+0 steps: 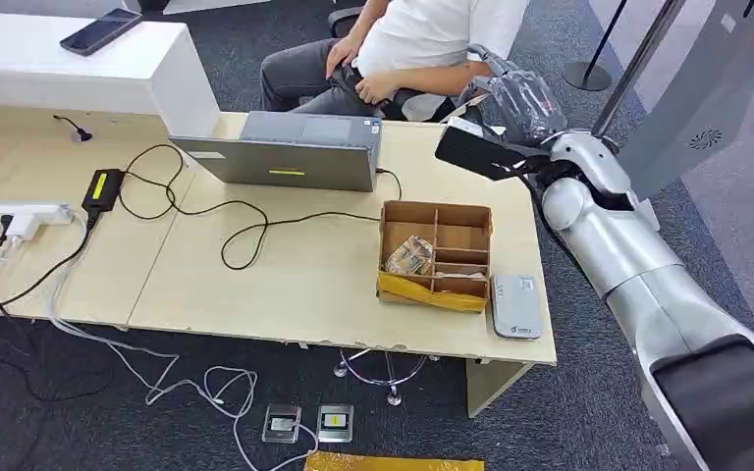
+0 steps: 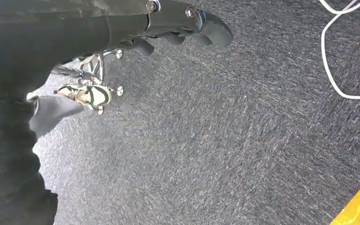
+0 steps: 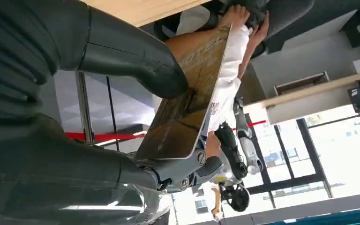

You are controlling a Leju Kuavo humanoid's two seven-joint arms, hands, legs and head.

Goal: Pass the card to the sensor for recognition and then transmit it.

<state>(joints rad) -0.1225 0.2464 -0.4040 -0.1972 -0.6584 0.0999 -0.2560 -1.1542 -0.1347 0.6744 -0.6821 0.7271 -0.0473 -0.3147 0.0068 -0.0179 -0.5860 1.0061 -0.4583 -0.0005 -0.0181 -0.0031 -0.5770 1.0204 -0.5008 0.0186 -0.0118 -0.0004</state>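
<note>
Right hand (image 1: 511, 157) holds the card (image 1: 473, 152) raised past the desk's far right corner, toward a seated person (image 1: 403, 49).

In the right wrist view the thumb (image 3: 136, 56) presses one face of the card (image 3: 187, 103) and the darker fingers (image 3: 192, 171) clamp its lower edge; its print is scuffed, but the word 'HOTEL' can be read. The grey sensor (image 1: 515, 306) lies flat on the desk (image 1: 255, 285), touching the cardboard divider box (image 1: 437, 253). The left hand (image 2: 178, 28) hangs over carpet, fingers curled on nothing, partly cut off by the frame edge.
</note>
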